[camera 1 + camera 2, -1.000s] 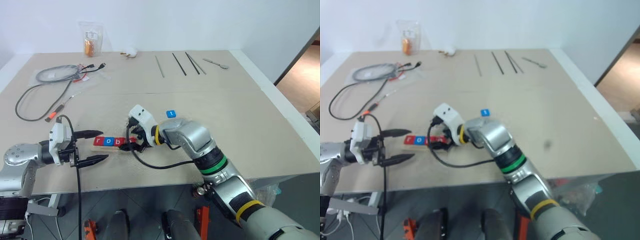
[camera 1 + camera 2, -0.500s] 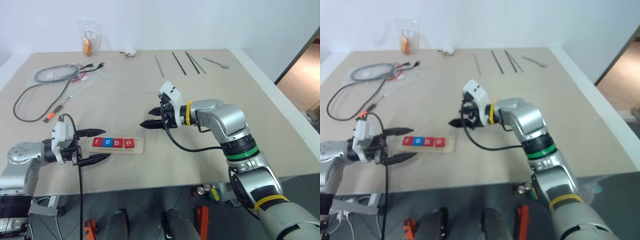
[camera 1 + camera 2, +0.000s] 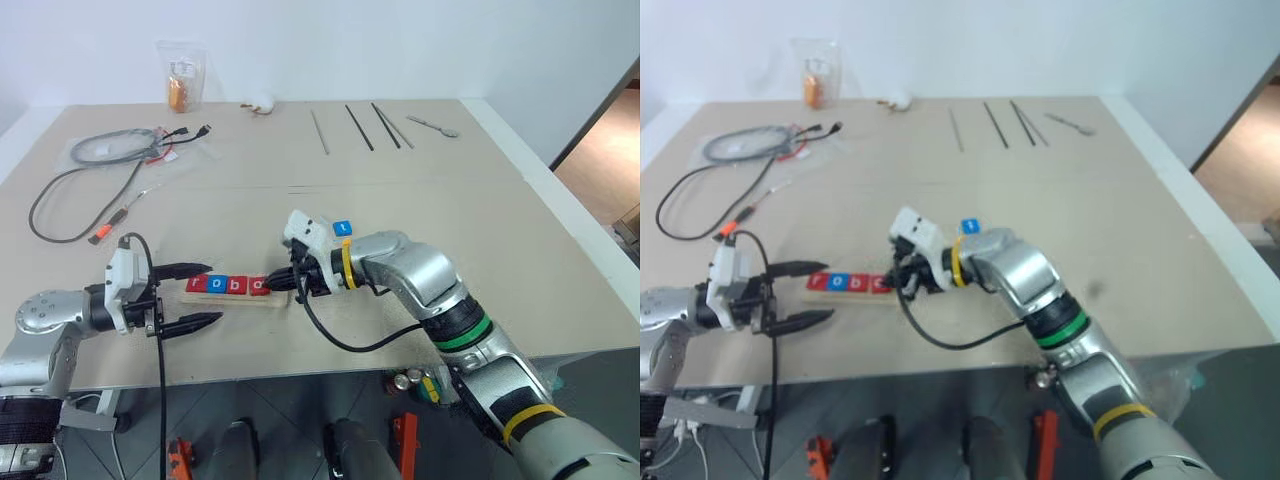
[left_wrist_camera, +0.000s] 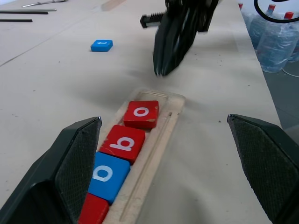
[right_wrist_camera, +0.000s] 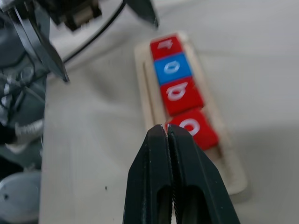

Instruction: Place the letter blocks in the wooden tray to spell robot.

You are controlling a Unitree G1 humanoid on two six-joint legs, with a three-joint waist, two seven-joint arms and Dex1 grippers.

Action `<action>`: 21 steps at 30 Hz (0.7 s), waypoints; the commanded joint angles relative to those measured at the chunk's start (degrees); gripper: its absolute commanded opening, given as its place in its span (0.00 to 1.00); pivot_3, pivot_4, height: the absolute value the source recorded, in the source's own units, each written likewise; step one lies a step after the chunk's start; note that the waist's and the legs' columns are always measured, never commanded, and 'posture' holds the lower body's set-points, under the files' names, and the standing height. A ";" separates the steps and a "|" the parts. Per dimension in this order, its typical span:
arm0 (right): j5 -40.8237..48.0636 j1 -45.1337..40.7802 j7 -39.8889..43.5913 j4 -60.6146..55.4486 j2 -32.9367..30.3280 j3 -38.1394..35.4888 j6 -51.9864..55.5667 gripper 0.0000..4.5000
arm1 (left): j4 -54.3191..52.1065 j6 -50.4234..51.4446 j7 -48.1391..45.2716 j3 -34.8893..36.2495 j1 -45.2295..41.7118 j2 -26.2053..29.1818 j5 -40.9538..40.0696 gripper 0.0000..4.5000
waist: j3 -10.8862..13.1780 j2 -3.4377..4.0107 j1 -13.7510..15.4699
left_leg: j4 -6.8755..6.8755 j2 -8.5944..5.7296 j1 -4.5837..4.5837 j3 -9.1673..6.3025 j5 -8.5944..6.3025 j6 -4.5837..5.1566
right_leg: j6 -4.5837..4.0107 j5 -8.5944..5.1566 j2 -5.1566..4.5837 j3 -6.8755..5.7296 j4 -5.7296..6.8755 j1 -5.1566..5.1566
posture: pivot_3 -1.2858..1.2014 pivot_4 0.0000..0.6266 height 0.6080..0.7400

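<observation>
Wooden tray (image 3: 238, 290) lies near the front edge of the table (image 3: 560, 300), left of centre, long axis running parallel to that edge. Four letter blocks sit in it in a row: red r (image 5: 166, 45), blue o (image 5: 172, 68), red b (image 5: 179, 92), red o (image 5: 192, 126). The second o sits slightly askew to the others in the left wrist view. The tray's right end past the second o is bare wood. The fifth block, blue t (image 3: 342, 229), lies flat on the table behind the tray's right end, apart from it, just behind the right forearm.

Right gripper (image 5: 166, 131): fingers pressed together, nothing between them. Tips hang just over the near corner of the second o, at the tray's right end; contact with the block cannot be told.

Left gripper (image 3: 208, 294): fingers spread wide, empty, roughly level, pointing along the tray from its left end. One fingertip (image 3: 201, 268) is behind the tray's left end, the other in front of it; neither visibly touches the wood.

Left rear of the table: coiled grey cable (image 3: 110, 150) and a screwdriver with an orange and black handle. Rear edge: clear pouch (image 3: 181, 78) with orange contents and a small white object (image 3: 262, 102). Rear right: thin dark rods (image 3: 360, 127) and a spoon-like utensil (image 3: 431, 125).
</observation>
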 commanded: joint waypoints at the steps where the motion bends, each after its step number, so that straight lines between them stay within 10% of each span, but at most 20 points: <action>1: -1.82 -0.96 0.71 1.32 0.39 0.52 -3.32 0.01 | -2.24 0.00 0.50 1.75 0.80 0.82 -1.00 1.00 | 0.00 0.00 0.00 | 0.00 0.00 0.01 0.00 0.00 0.00 | 0.00 0.00 0.00 0.01 0.00 0.00 | 0.52 0.24 1.00; 21: -7.14 -2.72 2.81 6.09 3.44 1.57 -7.05 0.01 | -2.55 -0.69 1.35 1.71 1.51 0.34 -1.21 1.00 | 0.00 0.00 0.01 | 0.01 0.00 0.01 0.00 0.00 0.00 | 0.00 0.00 0.01 0.01 0.02 0.01 | 0.52 0.24 1.00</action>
